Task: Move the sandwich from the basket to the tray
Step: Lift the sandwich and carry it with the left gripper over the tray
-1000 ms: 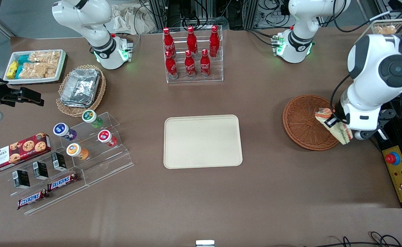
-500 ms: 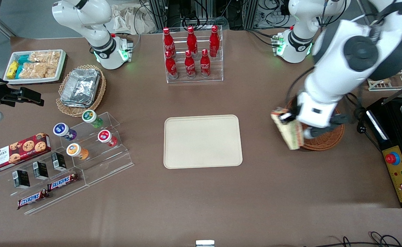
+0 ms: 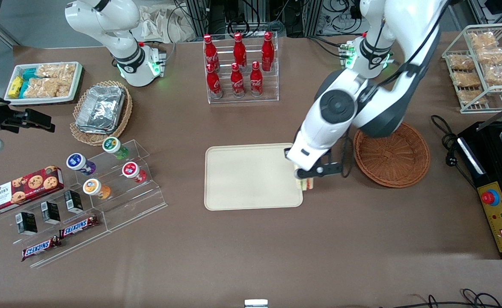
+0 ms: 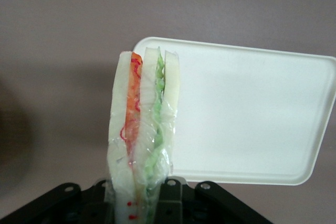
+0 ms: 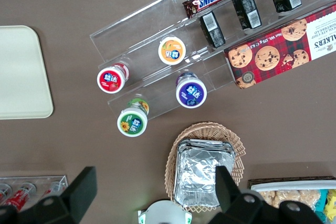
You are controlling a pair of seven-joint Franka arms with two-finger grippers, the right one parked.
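My left gripper (image 3: 305, 179) is shut on the sandwich (image 3: 305, 184), a plastic-wrapped wedge of pale bread with orange, red and green filling. It holds it above the edge of the cream tray (image 3: 251, 177) that faces the basket. In the left wrist view the sandwich (image 4: 140, 129) stands upright between the fingers, with the tray (image 4: 252, 119) beneath and beside it. The round reddish-brown wicker basket (image 3: 391, 154) sits beside the tray, toward the working arm's end, with nothing in it.
A clear rack of red cola bottles (image 3: 239, 64) stands farther from the front camera than the tray. Acrylic steps with yogurt cups (image 3: 105, 171) and a tan basket of foil trays (image 3: 101, 111) lie toward the parked arm's end. A black control box (image 3: 501, 214) sits beside the basket.
My left gripper has carried the sandwich from above the basket sideways to the tray's edge. The basket now shows empty.
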